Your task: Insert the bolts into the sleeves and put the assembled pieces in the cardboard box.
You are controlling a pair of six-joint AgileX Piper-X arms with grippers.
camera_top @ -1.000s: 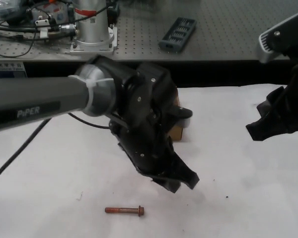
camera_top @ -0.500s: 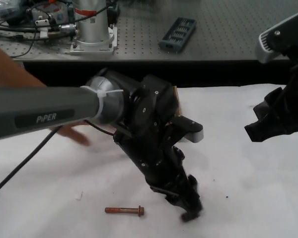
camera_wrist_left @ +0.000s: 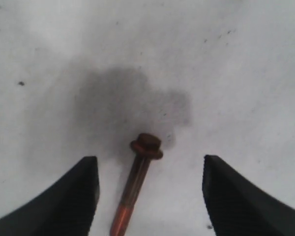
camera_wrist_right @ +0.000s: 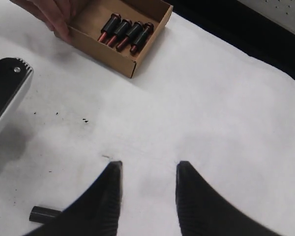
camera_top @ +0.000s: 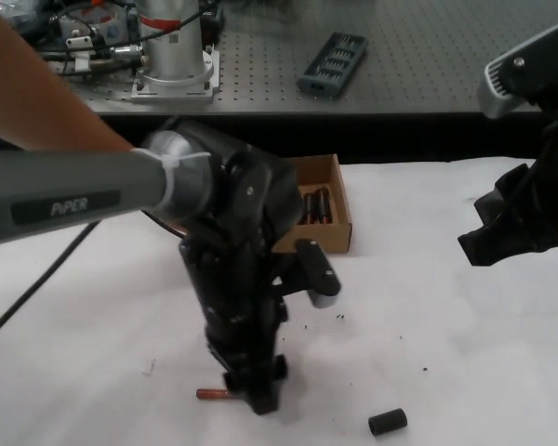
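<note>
The bolt [camera_wrist_left: 132, 189] is coppery red with a flanged hex head. It lies flat on the white cloth [camera_top: 465, 372] between the spread fingers of the left gripper [camera_wrist_left: 148, 160], touching neither; a short black sleeve [camera_top: 388, 422] lies to its right, and four assembled pieces [camera_wrist_right: 124, 30] sit in the cardboard box [camera_wrist_right: 152, 39], which a person's hand [camera_wrist_right: 51, 12] touches. Since a second ago the left gripper has swung down over the bolt and the sleeve has appeared, while the right gripper [camera_wrist_right: 148, 169], fingers apart, hangs unmoved.
</note>
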